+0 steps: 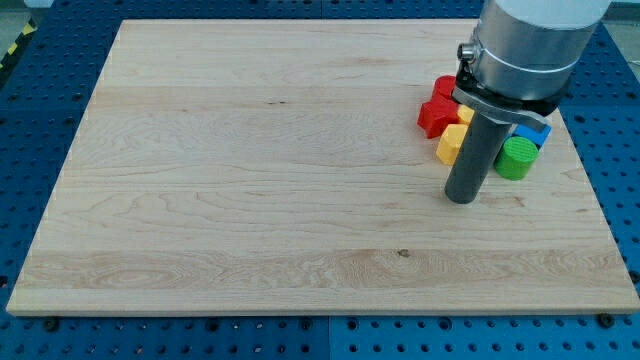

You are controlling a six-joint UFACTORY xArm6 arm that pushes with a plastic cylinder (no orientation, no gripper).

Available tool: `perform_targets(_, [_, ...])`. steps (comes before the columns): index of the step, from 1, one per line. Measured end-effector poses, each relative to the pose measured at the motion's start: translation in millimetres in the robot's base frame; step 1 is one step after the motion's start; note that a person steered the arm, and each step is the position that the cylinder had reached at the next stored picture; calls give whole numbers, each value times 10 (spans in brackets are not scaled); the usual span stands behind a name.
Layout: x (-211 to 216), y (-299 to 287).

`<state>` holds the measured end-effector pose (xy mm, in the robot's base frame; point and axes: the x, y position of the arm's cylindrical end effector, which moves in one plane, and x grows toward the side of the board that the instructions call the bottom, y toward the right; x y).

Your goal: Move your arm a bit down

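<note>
My tip [460, 198] rests on the wooden board [250, 200] at the view's right, just below a cluster of blocks. A yellow block [451, 144] lies just above and left of the tip. A red star-like block [435, 117] sits above it, with another red block [444, 88] behind. A green cylinder [517, 158] stands right of the rod, and a blue block [532, 133] shows above it. The rod and arm hide part of the cluster.
The arm's grey metal body [535, 40] fills the view's top right corner. The board sits on a blue perforated table [30, 120]. The board's right edge runs close to the blocks.
</note>
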<state>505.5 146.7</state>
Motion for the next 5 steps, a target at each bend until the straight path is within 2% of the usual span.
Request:
perform_targets(2, [197,0])
perform_targets(5, [232,0])
